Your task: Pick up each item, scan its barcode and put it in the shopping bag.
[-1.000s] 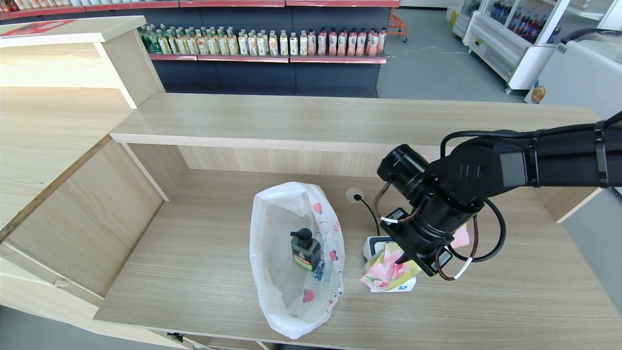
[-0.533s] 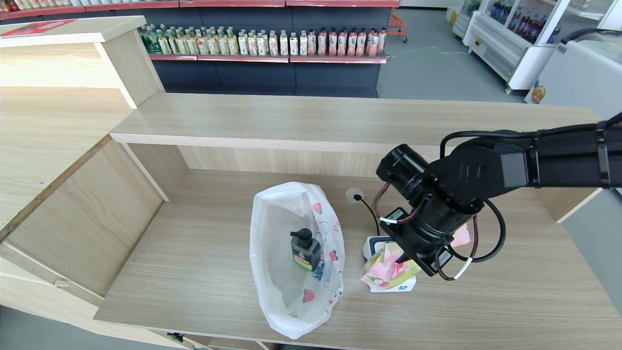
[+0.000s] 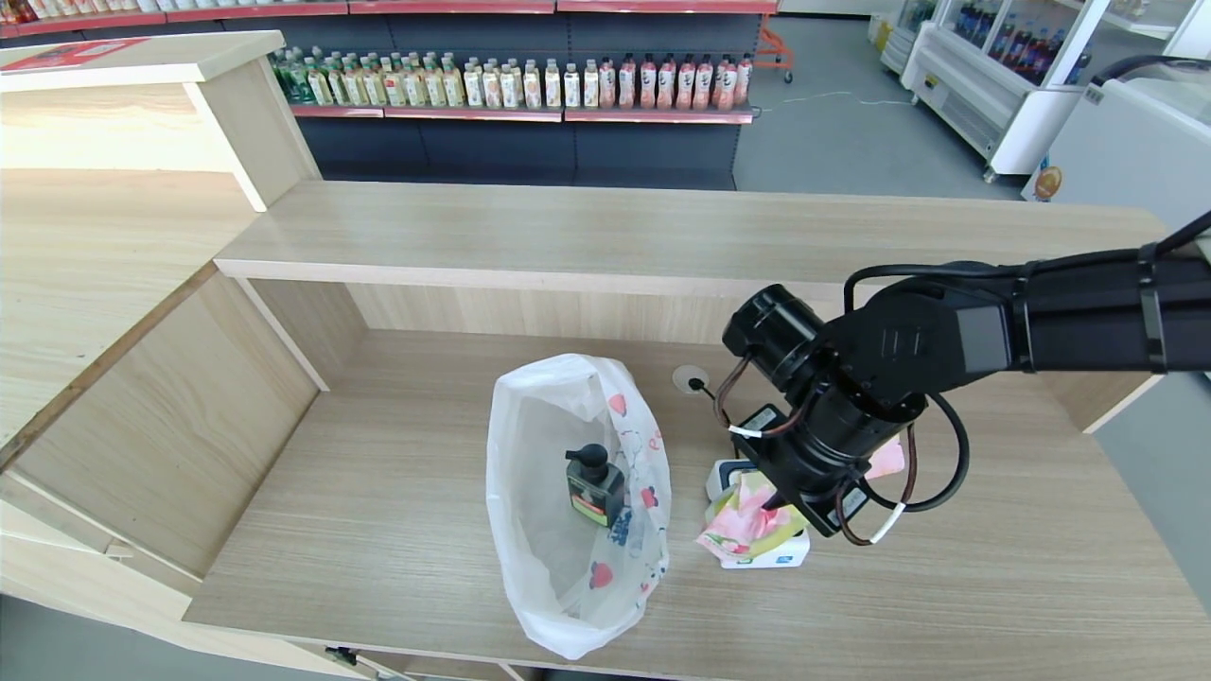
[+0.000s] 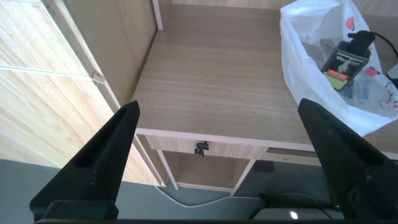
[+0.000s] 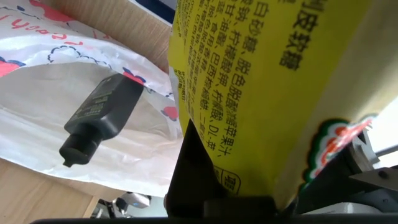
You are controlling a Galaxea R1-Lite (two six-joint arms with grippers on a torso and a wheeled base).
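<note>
Candy packet [image 3: 745,526] pinched in right gripper [image 3: 781,503], over scanner [image 3: 721,478] just right of shopping bag [image 3: 511,530]. Scan step looks in hand; next: carry it over bag mouth, then release.

The left gripper [image 4: 219,103] hangs over the near edge of the wooden counter [image 4: 211,74], its two dark fingers [image 4: 118,146] spread wide, with bare counter top showing between them. In the middle of the counter lies a white bag [image 4: 305,46] with red print, mouth agape. A dark pump bottle [image 4: 347,57] lies inside it. A small black fitting [image 4: 200,147] sits under the counter's edge.
</note>
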